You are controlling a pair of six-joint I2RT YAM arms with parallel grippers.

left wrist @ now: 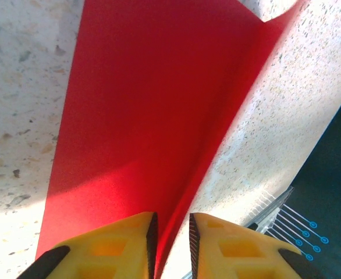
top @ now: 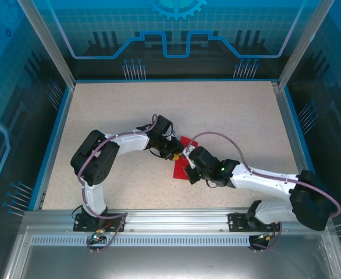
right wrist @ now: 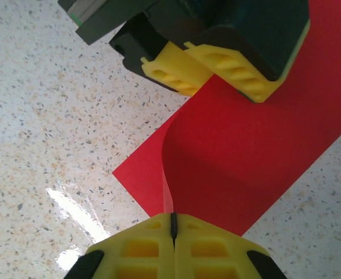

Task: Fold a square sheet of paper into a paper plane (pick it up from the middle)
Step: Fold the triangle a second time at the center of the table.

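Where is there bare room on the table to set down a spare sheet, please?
The far half of the table, between the arms and the back edge, is bare. So are the strip along the left rim and the patch by the right rim. The middle is crowded: the left gripper and right gripper meet at the red paper.

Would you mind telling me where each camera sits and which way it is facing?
Top external: above and behind the bases, looking down on the table; the left arm and right arm meet over the red paper.
Left wrist: on the left arm, looking along the left gripper, slightly parted around the paper.
Right wrist: looking along the right gripper, shut on the paper's edge; the left gripper faces it.
Shared: all see the paper.
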